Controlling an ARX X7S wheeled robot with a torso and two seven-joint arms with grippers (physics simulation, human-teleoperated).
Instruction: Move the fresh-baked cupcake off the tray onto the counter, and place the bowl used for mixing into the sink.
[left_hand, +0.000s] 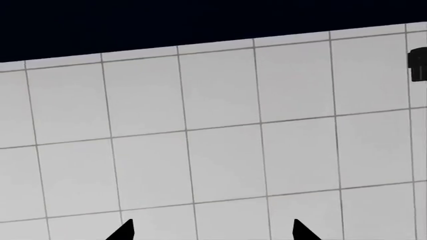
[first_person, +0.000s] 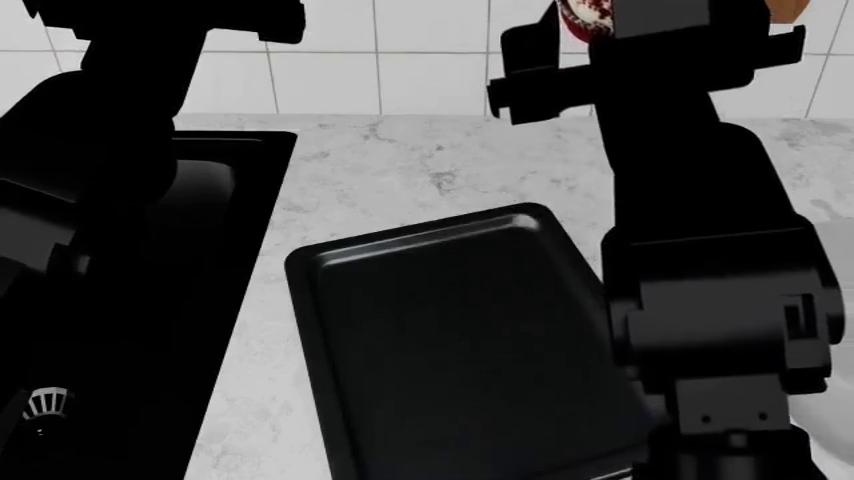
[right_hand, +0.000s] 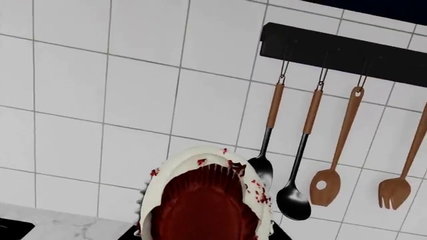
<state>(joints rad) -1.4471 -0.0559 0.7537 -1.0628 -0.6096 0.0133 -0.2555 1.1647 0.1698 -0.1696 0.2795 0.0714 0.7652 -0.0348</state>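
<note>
A: Cupcake (right_hand: 203, 200) is up in the air, high over the far counter (first_person: 414, 170), in front of the tiled wall (first_person: 400, 50). The right gripper (right_hand: 203, 235) has its jaws shut on it. The tray (first_person: 454, 350) below is bare now.

B: How will it handle?

A: I think it is light and soft. The white frosting would smear, and the red paper cup could crush. So hold it low on the paper, gently, like now.

B: And the left gripper (left_hand: 210, 231)?

A: Its two black tips are apart, with nothing between them. It faces the wall.

B: Is there room to set the cupcake down?

A: Yes. The marble beyond the tray's far edge is open. The black sink (first_person: 227, 200) lies to the left. Spoons and a fork hang on a rail (right_hand: 340, 52) on the wall, to the right of the cupcake, so keep off those.

B: The bowl?

A: I cannot see it clearly.
</note>
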